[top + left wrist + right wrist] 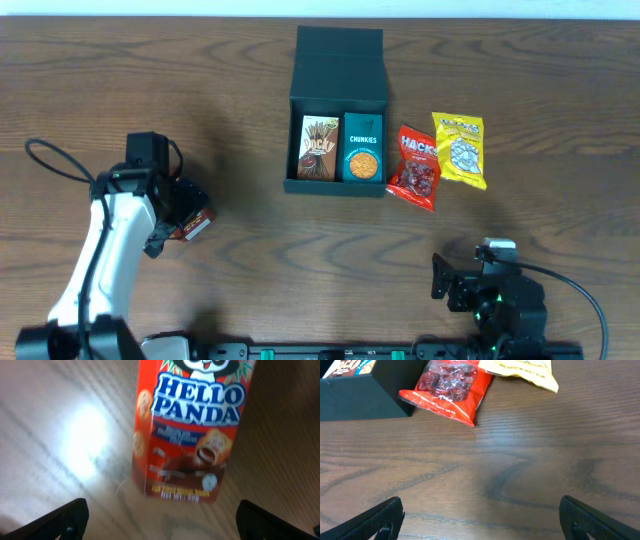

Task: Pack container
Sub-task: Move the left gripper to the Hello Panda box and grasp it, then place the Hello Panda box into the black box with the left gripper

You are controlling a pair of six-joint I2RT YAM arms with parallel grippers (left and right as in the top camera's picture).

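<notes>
The dark teal-green container (337,93) stands open at the table's top centre, its flap lid back. Inside lie a brown Pocky box (318,147) and a teal Chunkies box (362,148). A red Hacks bag (415,166) and a yellow snack bag (460,148) lie right of it. A red Hello Panda box (190,430) lies flat on the wood at the left; in the overhead view (194,226) my left arm partly covers it. My left gripper (160,519) is open just above and short of the box. My right gripper (482,520) is open and empty over bare wood at the bottom right.
In the right wrist view the container's dark corner (365,395), the Hacks bag (447,387) and the yellow bag (520,370) lie ahead of the fingers. The table's front edge carries the arm bases (300,350).
</notes>
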